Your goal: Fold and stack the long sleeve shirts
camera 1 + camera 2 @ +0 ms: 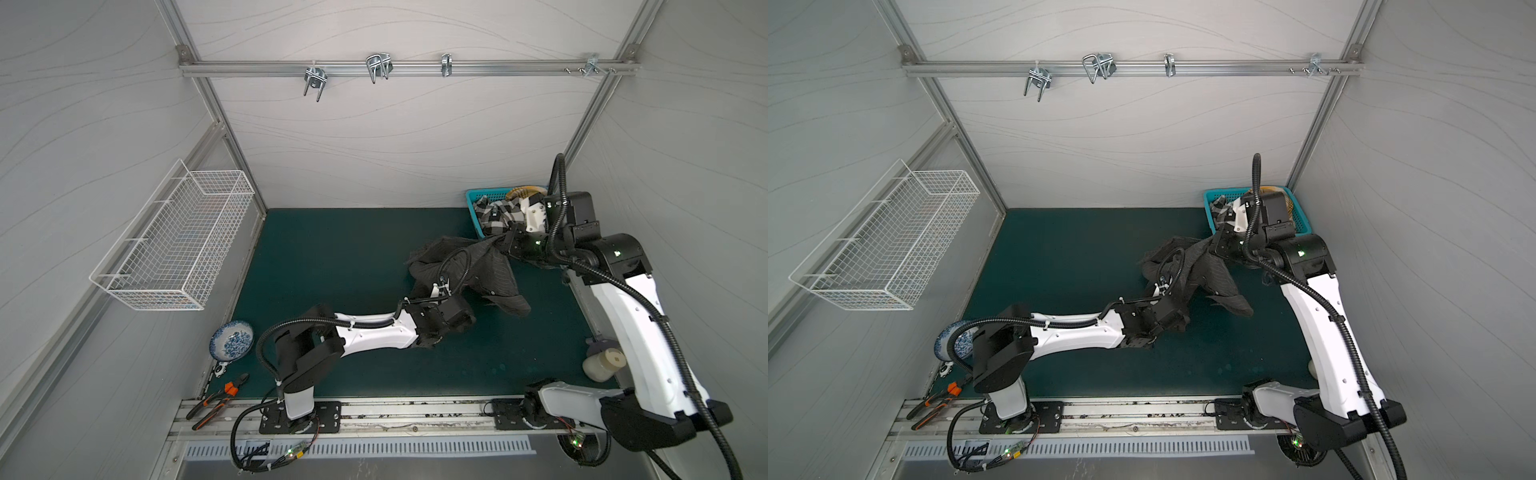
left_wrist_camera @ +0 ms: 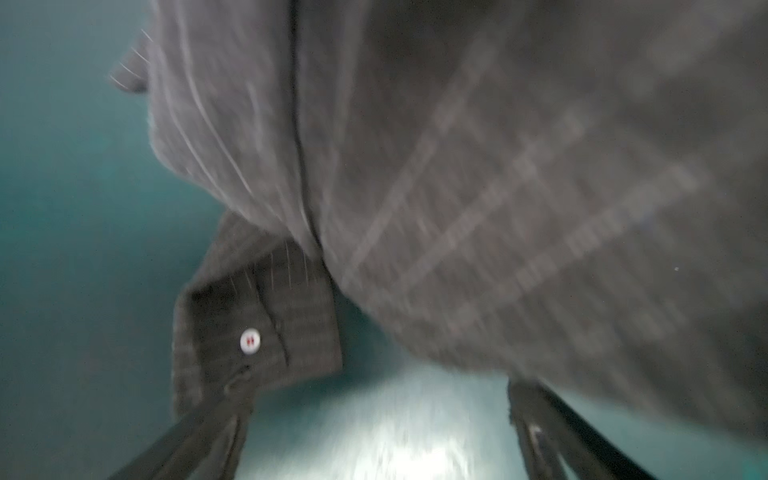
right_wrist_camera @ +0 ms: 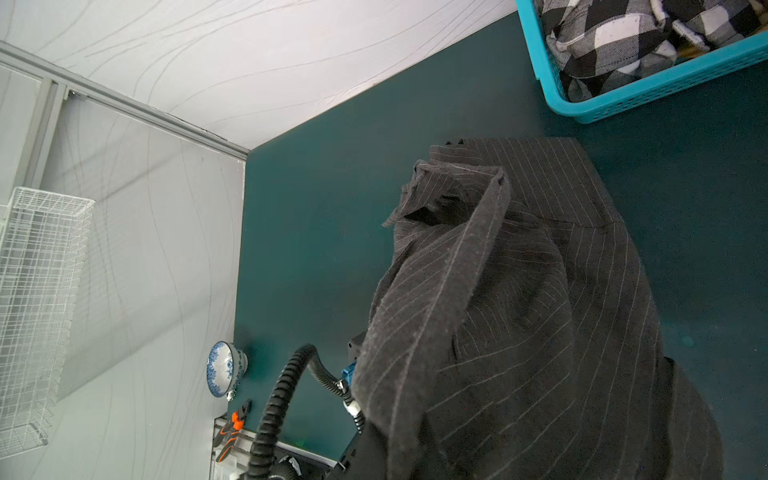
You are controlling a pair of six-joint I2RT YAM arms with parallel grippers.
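Nearest, pliers (image 1: 219, 400) lie on the front rail by the left arm's base. A patterned bowl (image 1: 231, 340) sits just behind them at the left edge of the worktop (image 1: 332, 257). A pale jar (image 1: 602, 365) stands at the right edge, beside the right arm.

Farther in, the left gripper (image 2: 378, 395) is low over the worktop beneath a hanging part of the pinstripe shirt (image 1: 494, 274). Its wrist view is blurred, but the jaws stand wide apart with nothing between them. A cuff with a pale button (image 2: 249, 341) overlaps one finger (image 2: 199, 432).

The pinstripe shirt is bunched right of centre, partly on the worktop and partly lifted toward the right gripper (image 1: 503, 242). That gripper's jaws are closed on a fold of it, hidden by the cloth.

In the back right corner a teal basket (image 1: 473, 203) holds the plaid shirt (image 1: 494, 216) and a yellow shirt (image 1: 525, 192), which the arm mostly hides. A wire basket (image 1: 178, 237) hangs on the left wall, and hooks (image 1: 378, 66) hang on the back rail.
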